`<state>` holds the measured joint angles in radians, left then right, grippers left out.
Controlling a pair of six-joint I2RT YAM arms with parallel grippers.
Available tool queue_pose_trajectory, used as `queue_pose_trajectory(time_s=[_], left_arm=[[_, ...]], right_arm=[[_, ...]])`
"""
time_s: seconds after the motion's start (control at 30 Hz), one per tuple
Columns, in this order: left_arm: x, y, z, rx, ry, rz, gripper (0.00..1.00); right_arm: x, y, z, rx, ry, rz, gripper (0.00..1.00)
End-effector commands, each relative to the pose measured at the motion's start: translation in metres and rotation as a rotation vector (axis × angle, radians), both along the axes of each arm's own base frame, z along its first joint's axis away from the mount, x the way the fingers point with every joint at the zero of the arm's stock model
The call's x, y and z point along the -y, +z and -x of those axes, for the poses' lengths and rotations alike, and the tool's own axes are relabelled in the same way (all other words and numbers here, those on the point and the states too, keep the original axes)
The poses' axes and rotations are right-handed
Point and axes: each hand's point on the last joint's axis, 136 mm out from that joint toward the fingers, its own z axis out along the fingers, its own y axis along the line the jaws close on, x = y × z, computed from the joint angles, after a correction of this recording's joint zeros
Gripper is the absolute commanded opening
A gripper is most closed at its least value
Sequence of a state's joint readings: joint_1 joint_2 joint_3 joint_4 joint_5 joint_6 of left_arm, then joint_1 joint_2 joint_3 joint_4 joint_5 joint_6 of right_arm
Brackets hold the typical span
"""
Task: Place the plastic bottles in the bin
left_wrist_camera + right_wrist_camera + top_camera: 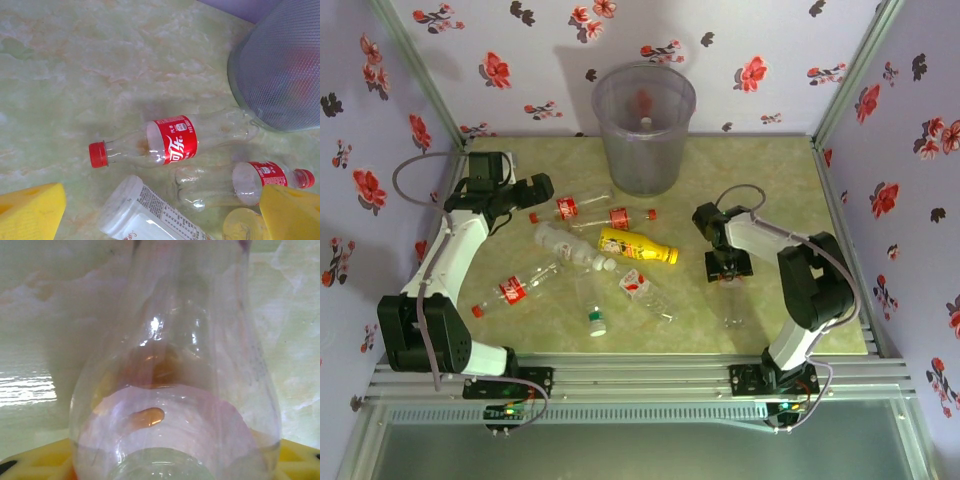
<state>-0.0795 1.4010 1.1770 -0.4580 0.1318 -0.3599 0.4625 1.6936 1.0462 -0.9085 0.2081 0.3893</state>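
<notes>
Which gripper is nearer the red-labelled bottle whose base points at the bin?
Left. The left gripper hangs open just beside the red-labelled bottle; the right gripper is well off to its right, straddling a clear bottle.

Table [790,200]: pale green marbled top. Bin [642,150]: upright at the far edge, centre. All bottles lie on their sides.

- First red-label bottle [570,208] and second red-label bottle [625,216]: just in front of the bin.
- Yellow bottle [638,246] and white-label bottle [563,243]: mid-table.
- Third red-label bottle [512,290]: near left.
- Green-capped bottle [590,305]: near centre.
- Clear bottle [732,300]: right side.
</notes>
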Motion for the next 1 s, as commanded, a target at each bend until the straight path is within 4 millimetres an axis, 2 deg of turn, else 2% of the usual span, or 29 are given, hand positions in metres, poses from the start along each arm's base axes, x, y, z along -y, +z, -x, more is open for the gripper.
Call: queue_pose_trajectory(time_s=[0.0,0.07,0.17,0.33,0.47,0.7,0.83,0.93,0.97], left_arm=[[0.0,0.016,0.002,0.036,-0.005,-0.017,1.0],[0.0,0.016,0.002,0.037,-0.006,-0.018,0.99],[-0.001,0.016,0.002,0.037,-0.005,-0.017,1.0],[-0.001,0.015,0.001,0.034,-0.004,-0.016,1.0],[0.0,0.014,0.001,0.032,-0.002,-0.014,1.0],[0.0,0.01,0.001,0.023,-0.01,-0.022,1.0],[0.0,0.008,0.0,0.017,-0.01,-0.023,1.0],[0.0,0.007,0.0,0.013,-0.01,-0.022,1.0],[0.0,0.007,0.0,0.014,-0.008,-0.022,1.0]], right_arm=[[0.005,0.027,-0.01,0.073,-0.035,0.003,0.58],[0.004,0.043,-0.014,0.115,-0.043,-0.019,0.55],[0.002,0.083,-0.025,0.22,-0.061,-0.07,0.53],[0.002,0.172,-0.054,0.508,-0.115,-0.205,0.49],[-0.006,0.248,-0.083,0.769,-0.114,-0.335,0.35],[-0.039,0.373,-0.133,1.194,-0.044,-0.618,0.29],[-0.064,0.424,-0.154,1.381,0.066,-0.757,0.27],[-0.078,0.445,-0.172,1.497,0.128,-0.819,0.08],[-0.083,0.453,-0.176,1.538,0.147,-0.85,0.06]])
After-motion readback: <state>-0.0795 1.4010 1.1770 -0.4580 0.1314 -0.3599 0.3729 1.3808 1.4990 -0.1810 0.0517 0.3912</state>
